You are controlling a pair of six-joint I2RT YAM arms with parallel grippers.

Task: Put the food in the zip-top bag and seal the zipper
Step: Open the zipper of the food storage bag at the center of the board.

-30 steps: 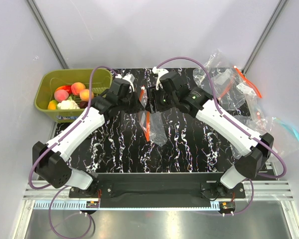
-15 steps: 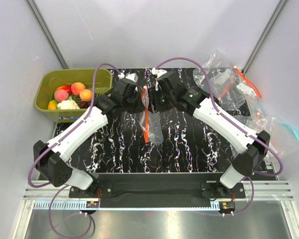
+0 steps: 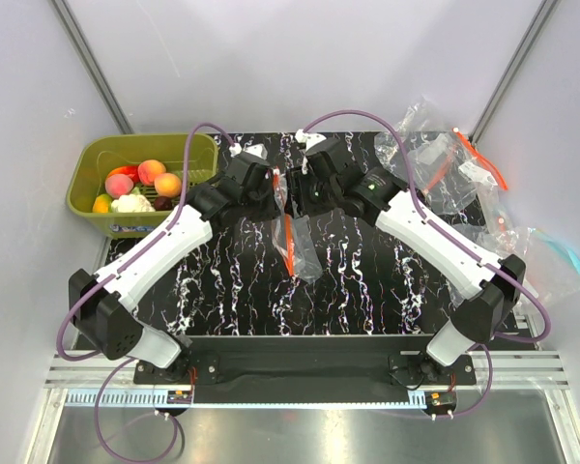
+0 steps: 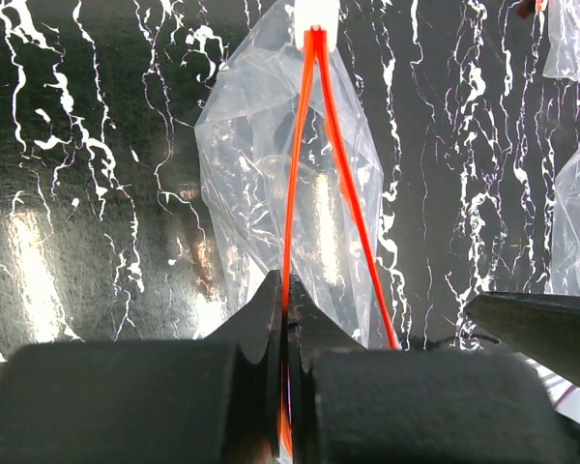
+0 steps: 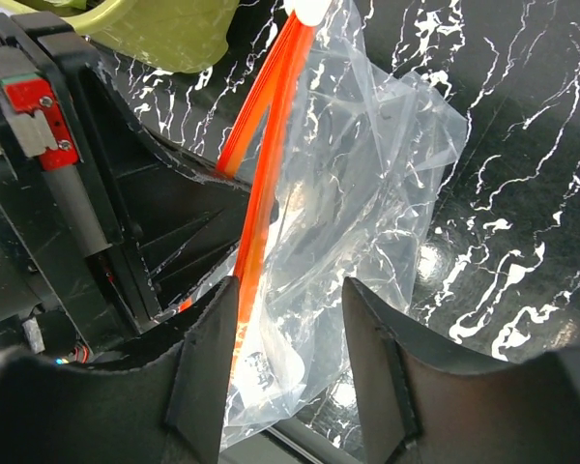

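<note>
Zip-top bag [image 4: 251,174]: thin crinkly film, light, limp, probably slippery, and likely to fold shut under its own slack. Best taken by the stiffer zipper [image 5: 261,203], one lip per side, not by the film. Stretched out just ahead of both sets of fingers, mouth parted into a narrow V running away from the left gripper [image 4: 285,295] to the white slider [image 4: 314,14]. Jaws of the left gripper clamped tight on one lip. Those of the right gripper [image 5: 288,290] spread wide, straddling the film and the other lip, gripping nothing yet. Both arms reaching forward over mid-table, wrists turned inward, heads nearly touching. Food [image 3: 145,179] well off to the left of the left gripper, in the green basket [image 3: 85,208] — none in the bag.
</note>
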